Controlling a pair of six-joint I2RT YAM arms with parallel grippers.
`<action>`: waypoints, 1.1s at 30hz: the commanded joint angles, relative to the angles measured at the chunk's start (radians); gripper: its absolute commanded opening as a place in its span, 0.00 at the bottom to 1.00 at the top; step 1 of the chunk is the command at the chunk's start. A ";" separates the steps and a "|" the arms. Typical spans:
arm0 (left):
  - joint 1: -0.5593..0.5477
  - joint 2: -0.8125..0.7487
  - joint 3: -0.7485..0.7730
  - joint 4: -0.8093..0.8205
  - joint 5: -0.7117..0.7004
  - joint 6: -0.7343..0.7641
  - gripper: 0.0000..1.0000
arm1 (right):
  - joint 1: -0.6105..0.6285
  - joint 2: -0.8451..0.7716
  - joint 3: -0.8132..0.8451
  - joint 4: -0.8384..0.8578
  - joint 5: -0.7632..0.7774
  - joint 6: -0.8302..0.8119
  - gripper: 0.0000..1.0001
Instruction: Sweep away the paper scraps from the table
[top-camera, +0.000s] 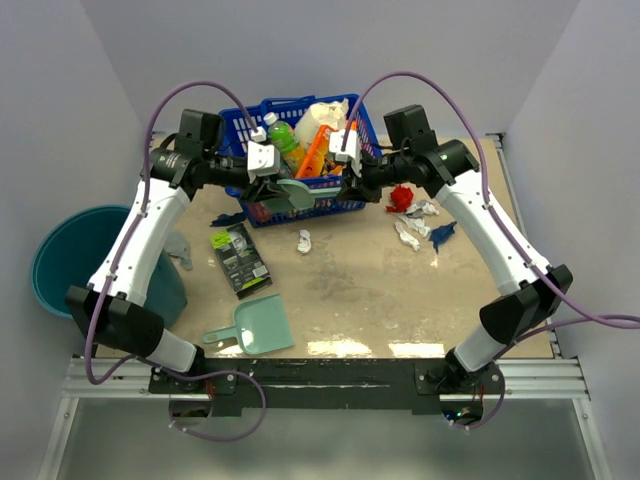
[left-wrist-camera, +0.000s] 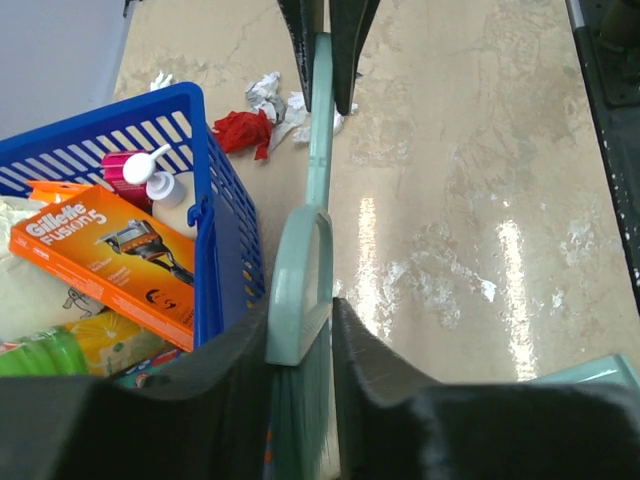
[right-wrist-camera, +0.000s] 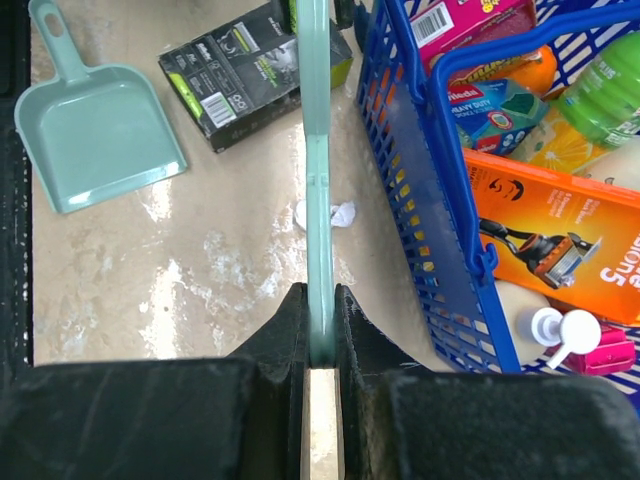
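Both arms reach out over the table (top-camera: 400, 310) and meet in front of the blue basket (left-wrist-camera: 225, 250) at 12 o'clock. They hold one mint-green brush (right-wrist-camera: 318, 150) between them, up in the air. The right gripper (right-wrist-camera: 320, 320) is squeezed tight on the thin handle. The left gripper (left-wrist-camera: 300, 340) has a finger pressed on each side of the wide end, so it looks closed on the brush too.

Most of the paper scraps (top-camera: 401, 196) lie in a little bunch at 2 o'clock on the table, just under the right arm: red, white and dark blue bits close together. One white wad (top-camera: 305, 240) sits alone near the middle, toward 11 o'clock. A dark blue shred (top-camera: 228, 217) lies at 10 o'clock, by the basket's corner.

A black-and-green packet (top-camera: 240, 260) lies flat at 9 o'clock. The dustpan (top-camera: 258, 327) rests at 7 o'clock near the front edge. A teal bucket (top-camera: 60, 260) stands off the table at 9 o'clock.
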 joint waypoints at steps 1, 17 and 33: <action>-0.004 -0.004 0.030 -0.055 0.048 0.016 0.21 | -0.001 0.004 0.049 0.046 -0.018 0.015 0.00; 0.011 -0.110 -0.340 0.568 0.295 -0.728 0.00 | -0.200 -0.019 -0.155 0.557 -0.523 0.812 0.87; 0.016 -0.130 -0.454 0.898 0.273 -1.015 0.00 | -0.194 -0.077 -0.214 0.336 -0.445 0.591 0.69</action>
